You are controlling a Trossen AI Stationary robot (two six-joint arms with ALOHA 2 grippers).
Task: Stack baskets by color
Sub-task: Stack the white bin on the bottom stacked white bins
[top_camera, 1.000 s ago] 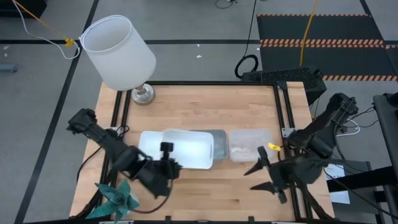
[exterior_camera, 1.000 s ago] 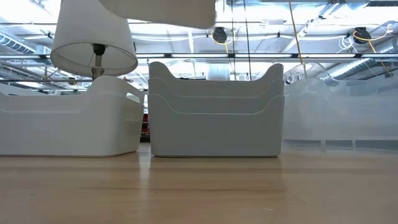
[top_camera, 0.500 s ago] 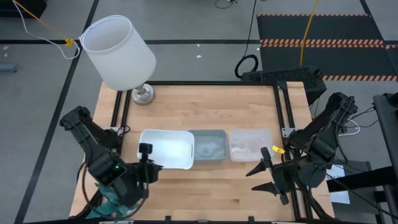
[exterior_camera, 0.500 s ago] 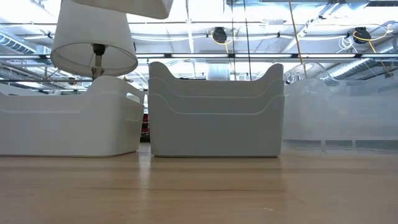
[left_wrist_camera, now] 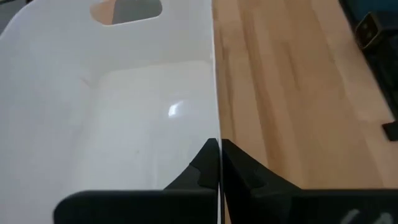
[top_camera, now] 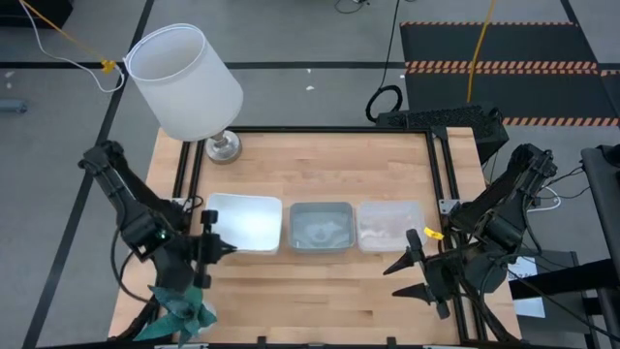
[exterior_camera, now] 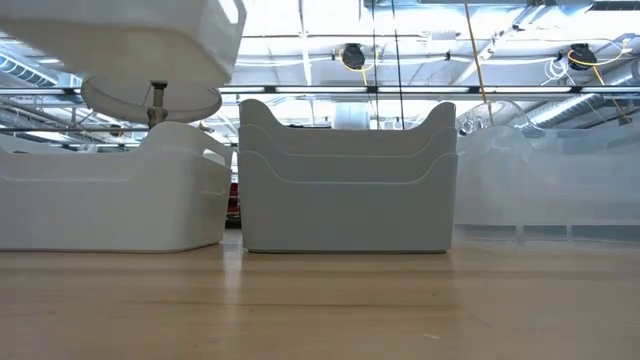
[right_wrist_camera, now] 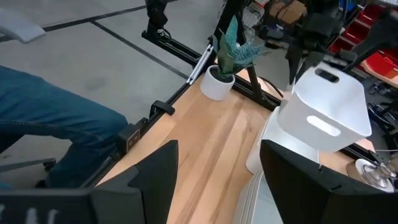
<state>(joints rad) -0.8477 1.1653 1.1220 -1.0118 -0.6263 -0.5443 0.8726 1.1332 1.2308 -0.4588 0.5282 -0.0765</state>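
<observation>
My left gripper is shut on a white basket that hangs in the air at the table's left; it also shows in the low view and the right wrist view. Below it a white basket rests by its base on the table. To its right stand a nested stack of grey-blue baskets and the clear baskets. My right gripper hovers open by the near right edge, holding nothing. My left gripper pinches the white basket's near long wall close to its left end, one finger inside the basket and one outside. The fingers slant down from the near left and lie along the wall. The basket hangs clear of the table, its open side up.
A lamp with a large white shade stands at the far left corner. A green potted plant sits at the near left corner. A person's leg in jeans shows beyond the table's near edge. Bare wood lies along the near side.
My left gripper has carried the white basket toward the table's left edge, from over the grey-blue stack to over the white basket on the table, and has sunk a little. The basket stays level and clear. My right gripper has kept still.
</observation>
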